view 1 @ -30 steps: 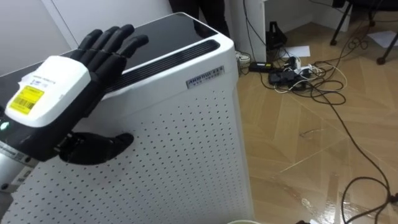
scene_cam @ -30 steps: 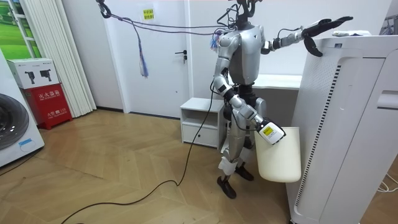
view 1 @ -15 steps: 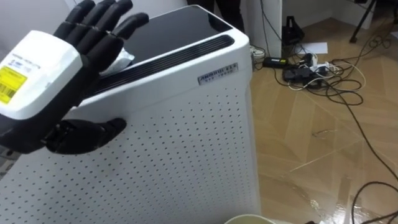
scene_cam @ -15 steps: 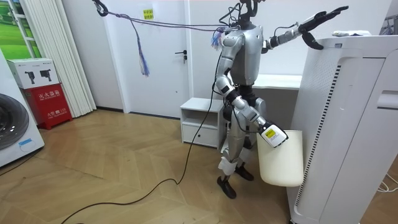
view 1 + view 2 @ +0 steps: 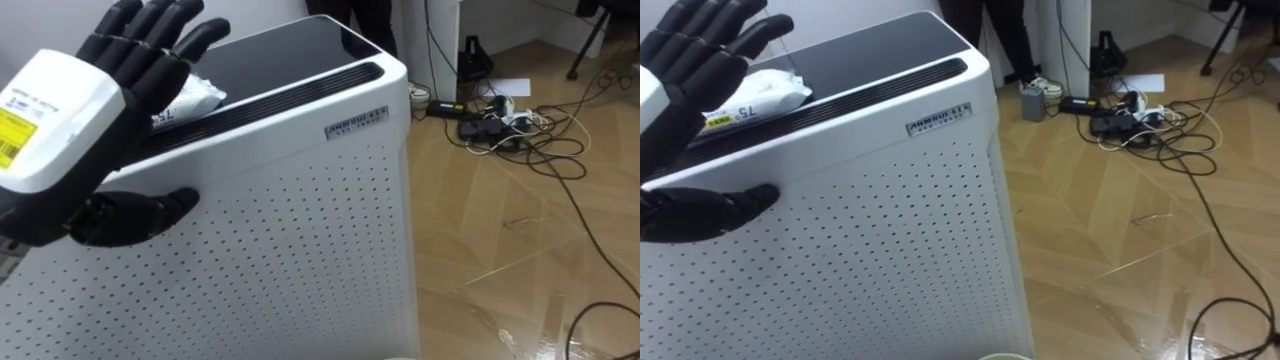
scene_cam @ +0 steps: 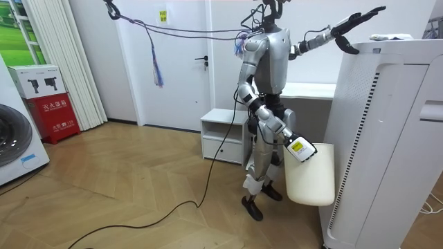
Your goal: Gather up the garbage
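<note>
Garbage (image 5: 752, 98), a white printed packet, lies on the dark top of the tall white appliance (image 5: 300, 210), just beyond the fingertips of your left hand (image 5: 70, 110). That hand hovers at the top's near edge, fingers straight and spread, thumb low beside the perforated side. Your right hand (image 6: 298, 147) holds the white bin by its rim.

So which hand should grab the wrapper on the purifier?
Left. The left hand hovers open beside the wrapper atop the purifier; the right hand is down low at the white bin.
</note>
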Robot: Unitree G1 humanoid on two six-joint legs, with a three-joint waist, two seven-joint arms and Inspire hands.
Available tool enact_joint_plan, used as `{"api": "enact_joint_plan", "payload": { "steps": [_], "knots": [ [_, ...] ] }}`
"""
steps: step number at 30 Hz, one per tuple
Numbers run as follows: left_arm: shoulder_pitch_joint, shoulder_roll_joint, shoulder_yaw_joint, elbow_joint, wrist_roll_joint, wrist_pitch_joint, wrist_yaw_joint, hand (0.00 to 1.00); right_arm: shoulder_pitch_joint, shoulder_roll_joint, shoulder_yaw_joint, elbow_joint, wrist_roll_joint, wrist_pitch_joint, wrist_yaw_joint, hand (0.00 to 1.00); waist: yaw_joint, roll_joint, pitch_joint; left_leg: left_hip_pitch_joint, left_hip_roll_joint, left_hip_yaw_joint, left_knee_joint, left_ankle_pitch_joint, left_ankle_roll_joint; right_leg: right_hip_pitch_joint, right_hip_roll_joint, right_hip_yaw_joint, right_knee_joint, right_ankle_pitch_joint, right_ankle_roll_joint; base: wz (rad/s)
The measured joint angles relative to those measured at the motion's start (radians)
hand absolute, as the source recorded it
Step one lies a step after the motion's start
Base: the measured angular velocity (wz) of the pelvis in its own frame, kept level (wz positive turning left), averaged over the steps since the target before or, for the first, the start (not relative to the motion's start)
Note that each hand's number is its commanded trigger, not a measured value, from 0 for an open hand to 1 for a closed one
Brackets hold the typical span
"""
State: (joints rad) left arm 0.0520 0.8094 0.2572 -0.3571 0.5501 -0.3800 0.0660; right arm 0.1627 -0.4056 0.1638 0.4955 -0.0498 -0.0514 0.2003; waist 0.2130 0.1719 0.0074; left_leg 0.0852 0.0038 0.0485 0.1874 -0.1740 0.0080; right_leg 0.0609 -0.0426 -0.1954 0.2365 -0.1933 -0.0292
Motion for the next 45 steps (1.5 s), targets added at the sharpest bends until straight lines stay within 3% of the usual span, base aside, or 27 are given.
{"api": "enact_joint_plan", "payload": {
  "steps": [4, 16, 21, 28, 32, 38, 45],
  "knots": [
    [0.0, 0.0, 0.0, 0.047, -0.023, 0.0, 0.0, 0.0, 0.0, -0.001, -0.003, -0.024, -0.004, 0.012, 0.011, 1.0, -0.017, 0.003, -0.0023, -0.002, 0.0, 0.002, 0.0, 0.003, -0.005, -0.016, -0.003, 0.001, 0.023, -0.008, -0.003, -0.01],
    [-0.004, 0.0, 0.003, 0.125, -0.083, 0.016, 0.0, 0.0, 0.004, -0.011, -0.001, -0.089, -0.006, 0.032, 0.041, 1.0, -0.019, 0.007, -0.0027, -0.021, 0.002, 0.005, 0.002, 0.016, -0.021, -0.068, -0.005, 0.006, 0.076, -0.025, -0.02, -0.02],
    [-0.01, 0.0, 0.005, 0.143, -0.158, 0.032, -0.034, 0.0, 0.004, -0.022, -0.001, -0.089, -0.009, 0.058, 0.045, 1.0, -0.017, 0.014, -0.0062, -0.028, 0.002, 0.003, 0.001, 0.017, -0.021, -0.077, -0.005, 0.006, 0.083, -0.027, -0.021, 0.01],
    [-0.075, 0.004, 0.005, 0.187, -0.234, 0.063, -0.134, 0.0, 0.005, -0.022, -0.002, -0.108, -0.04, 0.087, 0.054, 1.0, -0.016, 0.012, -0.0043, -0.037, 0.002, 0.004, 0.004, 0.019, -0.024, -0.094, -0.009, 0.006, 0.109, -0.039, -0.026, 0.01],
    [-0.132, 0.03, 0.005, 0.23, -0.267, 0.07, -0.228, 0.0, 0.005, -0.023, -0.013, -0.129, -0.071, 0.089, 0.086, 1.0, -0.018, 0.022, 0.0003, -0.04, 0.003, 0.001, 0.01, 0.02, -0.027, -0.093, -0.006, 0.006, 0.108, -0.038, -0.028, 0.01],
    [-0.202, 0.03, 0.005, 0.301, -0.31, 0.081, -0.343, 0.0, 0.004, -0.02, -0.028, -0.129, -0.08, 0.099, 0.117, 1.0, -0.022, 0.037, 0.0055, -0.04, 0.005, 0.001, 0.01, 0.024, -0.029, -0.096, -0.006, 0.006, 0.11, -0.038, -0.029, 0.0],
    [-0.289, 0.03, 0.0, 0.341, -0.342, 0.192, -0.5, 0.0, 0.003, -0.021, -0.028, -0.129, -0.079, 0.127, 0.121, 1.0, -0.038, 0.039, 0.0057, -0.041, 0.009, 0.007, 0.01, 0.029, -0.032, -0.097, -0.002, 0.007, 0.11, -0.037, -0.03, 0.0]
  ]
}}
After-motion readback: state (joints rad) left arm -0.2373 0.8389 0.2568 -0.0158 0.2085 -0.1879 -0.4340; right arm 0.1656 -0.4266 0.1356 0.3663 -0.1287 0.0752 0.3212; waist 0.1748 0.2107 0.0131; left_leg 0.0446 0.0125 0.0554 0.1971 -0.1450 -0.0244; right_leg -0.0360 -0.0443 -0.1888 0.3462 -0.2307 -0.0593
